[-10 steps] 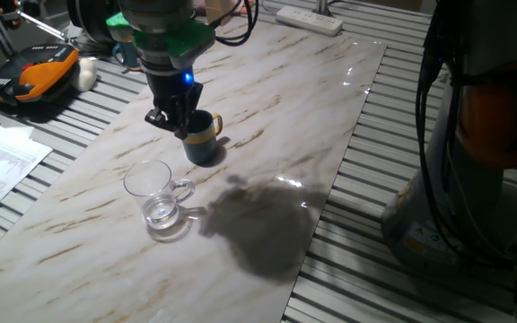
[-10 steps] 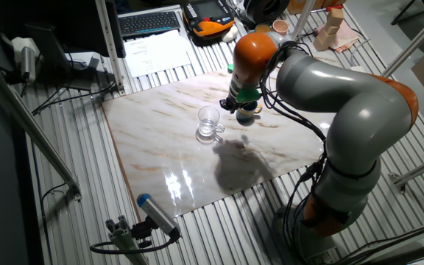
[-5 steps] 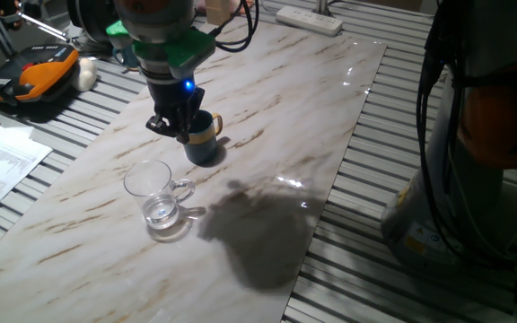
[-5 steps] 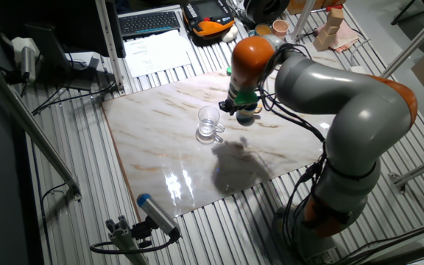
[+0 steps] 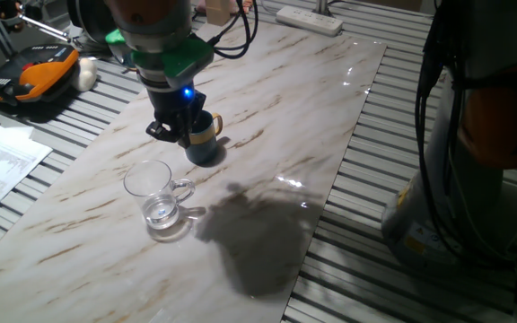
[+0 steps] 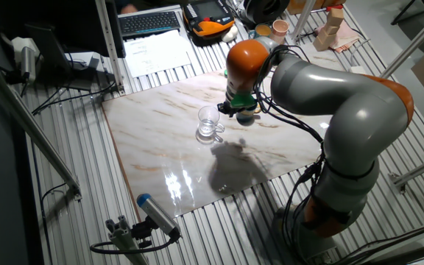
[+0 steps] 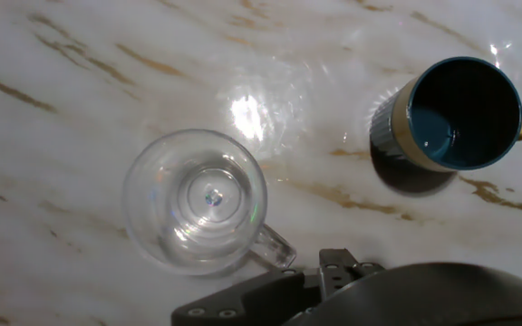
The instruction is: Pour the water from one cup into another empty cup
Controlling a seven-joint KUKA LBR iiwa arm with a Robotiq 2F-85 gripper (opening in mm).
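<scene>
Hovering above the marble tabletop point(image 5: 267, 108), the gripper point(image 5: 173, 126) hangs from the arm point(image 6: 330, 88) with nothing visibly between its fingers; whether those fingers are spread or pressed together cannot be told, since the fixed views show only a dark cluster under the green collar and the hand view catches just the dark housing along its lower edge. Just beside the hand, partly hidden behind it in one fixed view, stands the dark navy-blue mug point(image 5: 203, 144), upright, its yellow-tan handle pointing away from the fingers; the hand view shows the mug point(image 7: 449, 113) toward the upper right, open mouth up, tan band visible on its wall. Below and forward of the hand, a little apart from the blue mug, sits the clear glass mug point(image 5: 155, 197), upright on the marble, its loop handle turned toward the side of the blue mug. From the hand camera the glass mug point(image 7: 198, 201) lies left of centre, its handle reaching toward the gripper housing. A shallow pool of water point(image 5: 161, 213) rests at its bottom. In the other fixed view, the glass mug point(image 6: 209, 124) stands just beside the hand.
</scene>
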